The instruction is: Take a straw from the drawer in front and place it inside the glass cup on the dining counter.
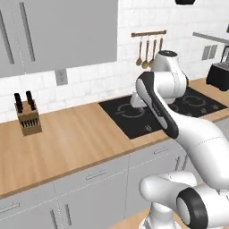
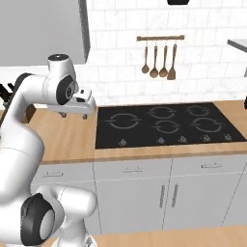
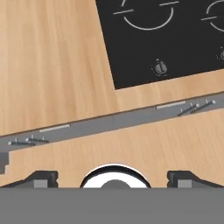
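Note:
My gripper point(image 3: 113, 178) is open, its two dark fingertips point(image 3: 41, 177) wide apart with nothing between them. It hangs pointing down over the floor in front of the wood worktop point(image 1: 67, 138), just short of its edge. In the right base view the gripper point(image 2: 73, 116) shows under the white hand. A row of shut grey fronts point(image 2: 132, 170) with bar handles runs below the worktop edge, and I cannot tell which is the drawer. The straw, the glass cup and the dining counter are out of view.
A knife block point(image 1: 29, 118) stands at the back left of the worktop. Wooden utensils point(image 2: 159, 60) hang on a wall rail behind the cooktop. A black toaster point(image 1: 219, 76) sits far right. Grey wall cabinets point(image 1: 58, 31) hang above.

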{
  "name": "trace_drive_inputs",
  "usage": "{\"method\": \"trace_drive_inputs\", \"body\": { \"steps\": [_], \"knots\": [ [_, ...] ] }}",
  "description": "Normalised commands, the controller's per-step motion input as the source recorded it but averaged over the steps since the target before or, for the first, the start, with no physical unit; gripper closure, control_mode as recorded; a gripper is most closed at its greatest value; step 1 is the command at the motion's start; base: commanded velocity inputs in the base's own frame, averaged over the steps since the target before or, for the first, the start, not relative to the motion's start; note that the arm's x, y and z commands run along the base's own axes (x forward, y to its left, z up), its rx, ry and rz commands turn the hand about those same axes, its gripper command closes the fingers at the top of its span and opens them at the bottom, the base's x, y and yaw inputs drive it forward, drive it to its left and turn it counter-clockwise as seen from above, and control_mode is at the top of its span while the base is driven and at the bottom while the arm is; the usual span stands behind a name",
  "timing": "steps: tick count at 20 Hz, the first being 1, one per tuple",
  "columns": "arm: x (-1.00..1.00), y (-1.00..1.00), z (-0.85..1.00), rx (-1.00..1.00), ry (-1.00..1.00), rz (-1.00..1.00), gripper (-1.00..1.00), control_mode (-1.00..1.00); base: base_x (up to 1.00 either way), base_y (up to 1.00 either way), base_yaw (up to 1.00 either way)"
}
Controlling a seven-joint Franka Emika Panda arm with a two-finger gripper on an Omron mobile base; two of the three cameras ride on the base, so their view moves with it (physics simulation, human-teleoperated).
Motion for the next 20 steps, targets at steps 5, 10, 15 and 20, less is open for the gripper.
{"method": "trace_drive_inputs", "body": {
  "steps": [5, 10, 15, 20],
  "knots": [
    [0.0, 0.0, 0.0, 0.0, 0.0, 0.0, -1.0, 1.0, 0.04, 0.67, -0.54],
    [0.0, 0.0, 0.0, 0.0, 0.0, 0.0, -1.0, 1.0, 0.14, 0.65, -0.56],
    [0.0, 0.0, 0.0, 0.0, 0.0, 0.0, -1.0, 1.0, 0.13, 0.63, -0.56],
    [0.0, 0.0, 0.0, 0.0, 0.0, 0.0, -1.0, 1.0, -0.06, 0.76, -0.46]
  ]
}}
